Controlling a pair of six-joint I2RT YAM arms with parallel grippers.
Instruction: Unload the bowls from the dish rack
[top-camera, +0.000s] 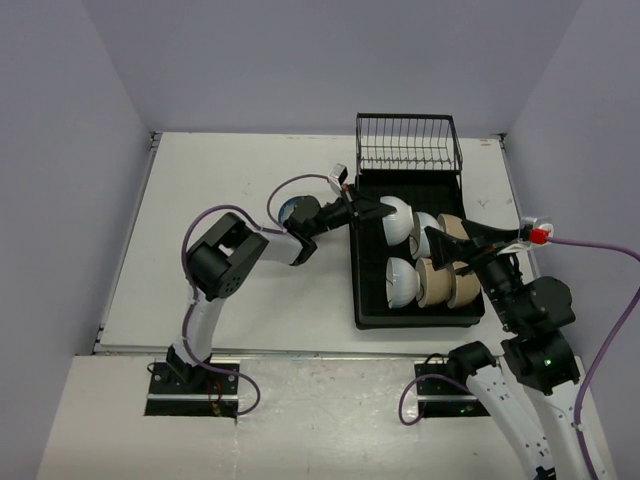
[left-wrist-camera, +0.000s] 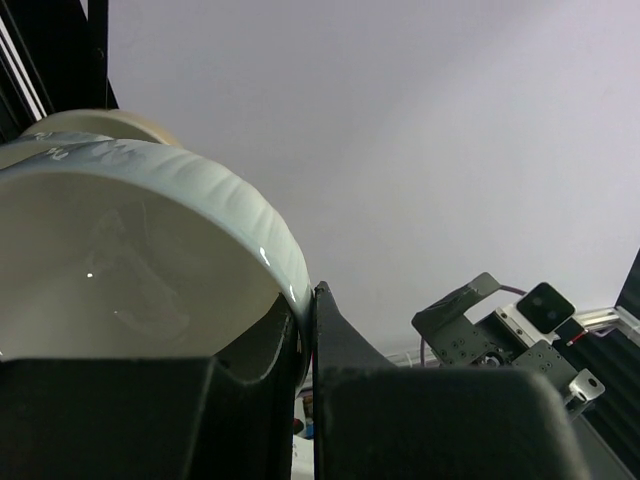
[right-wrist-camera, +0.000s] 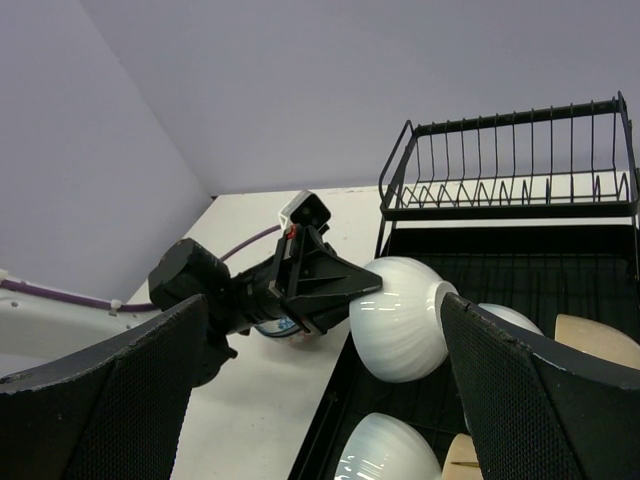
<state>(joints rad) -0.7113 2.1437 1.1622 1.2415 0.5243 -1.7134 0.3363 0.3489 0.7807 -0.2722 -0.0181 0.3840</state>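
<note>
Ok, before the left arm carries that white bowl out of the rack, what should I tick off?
1. Grip: left gripper shut on the rim of the white bowl, one finger inside and one outside: ok.
2. Held bowl lifted clear of the rack floor: ok.
3. The right gripper open and empty: ok.
4. Gap between the right gripper and the held bowl: ok, seen in the right wrist view.
5. Bare table left of the rack: ok, but a blue-patterned bowl sits beside the left arm.
</note>
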